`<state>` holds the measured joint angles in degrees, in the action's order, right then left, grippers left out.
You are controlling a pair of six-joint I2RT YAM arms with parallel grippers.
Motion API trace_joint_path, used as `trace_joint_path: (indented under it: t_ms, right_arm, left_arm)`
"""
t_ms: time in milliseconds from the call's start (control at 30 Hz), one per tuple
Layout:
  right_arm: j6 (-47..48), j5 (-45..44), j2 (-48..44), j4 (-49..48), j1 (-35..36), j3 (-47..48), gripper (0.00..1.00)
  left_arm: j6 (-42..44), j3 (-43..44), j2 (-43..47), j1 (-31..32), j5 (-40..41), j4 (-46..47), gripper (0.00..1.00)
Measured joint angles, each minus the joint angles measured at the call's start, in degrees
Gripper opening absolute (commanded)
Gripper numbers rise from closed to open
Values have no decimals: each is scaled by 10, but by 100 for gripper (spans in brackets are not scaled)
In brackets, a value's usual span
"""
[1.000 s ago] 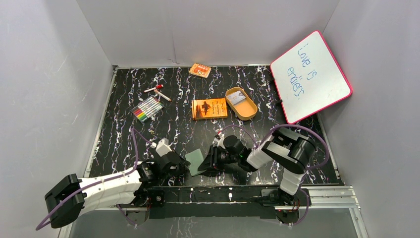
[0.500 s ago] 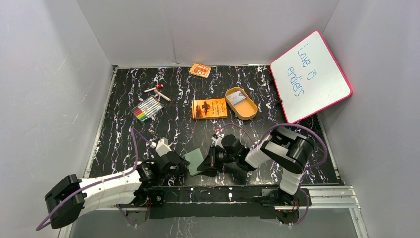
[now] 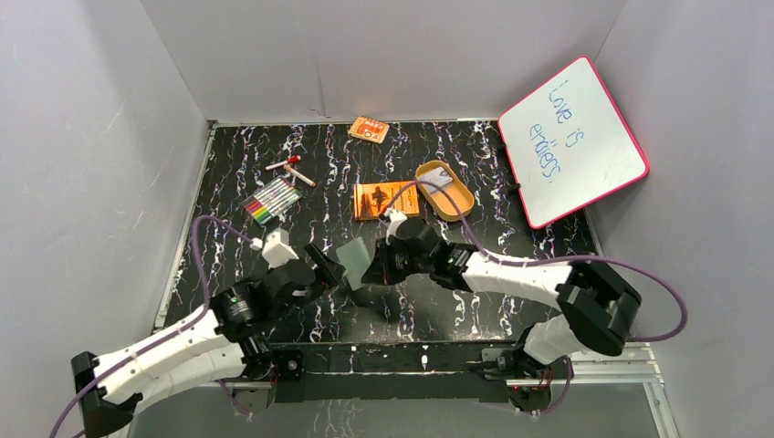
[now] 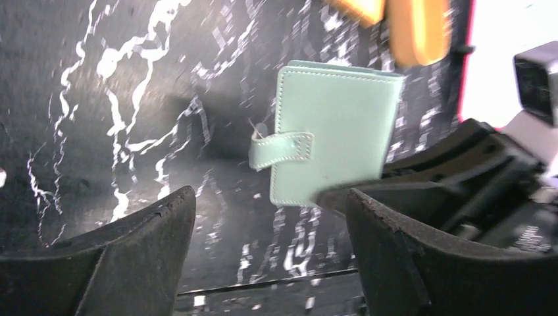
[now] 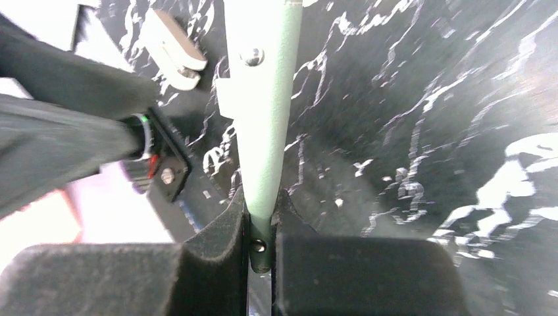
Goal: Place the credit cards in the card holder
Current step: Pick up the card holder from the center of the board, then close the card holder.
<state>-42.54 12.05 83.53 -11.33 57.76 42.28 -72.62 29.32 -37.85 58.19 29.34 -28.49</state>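
Just below the centre of the overhead view, my right hand (image 3: 371, 266) pinches the card holder (image 3: 351, 255) by one edge and holds it on edge, raised off the black marbled bench (image 3: 228, 173). In the right wrist view, the pale green cover rises from between my two fingers (image 5: 210, 243), which are closed narrow on it. My left hand (image 3: 319, 263) hangs just left of the holder, spread wide and holding nothing. In its wrist view the holder sits in the upper middle, folded shut, with the snap tab (image 4: 283, 150) undone and sticking out past its edge.

I judge the step in hand to be opening the holder, since no card is in it yet. The next move calls for my left hand to close on the tab and pull the holder open while my right keeps its grip. A pale flat item lies in the tan oval tin (image 3: 444, 190), right of centre towards the top; I cannot tell whether it is a card
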Motion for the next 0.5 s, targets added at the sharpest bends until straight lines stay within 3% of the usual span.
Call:
trace_joint_path:
  t_ms: [267, 500]
  right_arm:
    - [286, -240, -58, 231, 0, 179, 0]
    - [548, -444, -96, 214, 15, 219, 0]
  left_arm:
    - [43, 213, 12, 0, 105, -76, 85]
    - [141, 341, -55, 0, 131, -9, 91]
